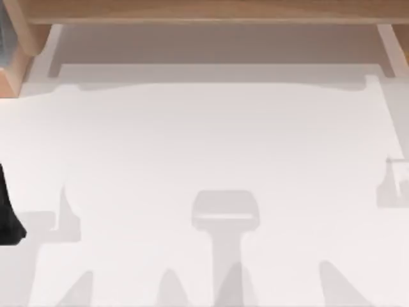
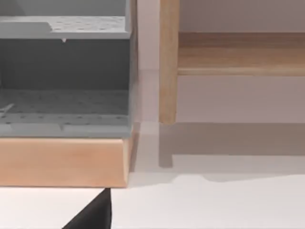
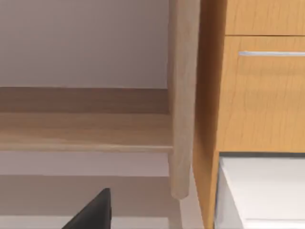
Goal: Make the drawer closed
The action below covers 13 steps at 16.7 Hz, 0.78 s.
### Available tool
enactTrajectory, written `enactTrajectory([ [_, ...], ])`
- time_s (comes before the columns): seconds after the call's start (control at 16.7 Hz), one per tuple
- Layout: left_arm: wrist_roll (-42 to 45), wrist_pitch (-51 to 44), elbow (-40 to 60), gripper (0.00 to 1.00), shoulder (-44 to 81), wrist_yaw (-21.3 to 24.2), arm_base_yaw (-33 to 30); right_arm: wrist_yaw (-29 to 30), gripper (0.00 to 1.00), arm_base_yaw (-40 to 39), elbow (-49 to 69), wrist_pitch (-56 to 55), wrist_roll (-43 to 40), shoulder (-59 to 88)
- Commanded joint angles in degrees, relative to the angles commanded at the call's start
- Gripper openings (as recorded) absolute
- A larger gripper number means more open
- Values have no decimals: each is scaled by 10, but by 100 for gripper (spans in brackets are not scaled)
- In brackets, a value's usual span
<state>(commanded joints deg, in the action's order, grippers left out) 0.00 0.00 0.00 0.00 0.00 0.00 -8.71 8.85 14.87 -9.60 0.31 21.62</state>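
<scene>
From the right wrist view I see the light-wood drawer front with its slim silver bar handle (image 3: 271, 54), a rigid sliding panel. I judge it needs a flat push beside the handle, not a grasp. A dark tip marks my right end effector (image 3: 93, 212) and another my left end effector (image 2: 93, 213); I cannot tell their opening.

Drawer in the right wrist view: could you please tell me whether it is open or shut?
Open, it seems: the drawer has its white inside exposed below a wooden front.
</scene>
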Motion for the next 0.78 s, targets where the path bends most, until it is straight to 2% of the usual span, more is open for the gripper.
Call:
enactTrajectory([
  [0.48,0,0,0,100,0,0,0,-109,100,111,197,-118,5,360],
  [0.78,0,0,0,100,0,0,0,-148,100,152,264,-161,6,451],
])
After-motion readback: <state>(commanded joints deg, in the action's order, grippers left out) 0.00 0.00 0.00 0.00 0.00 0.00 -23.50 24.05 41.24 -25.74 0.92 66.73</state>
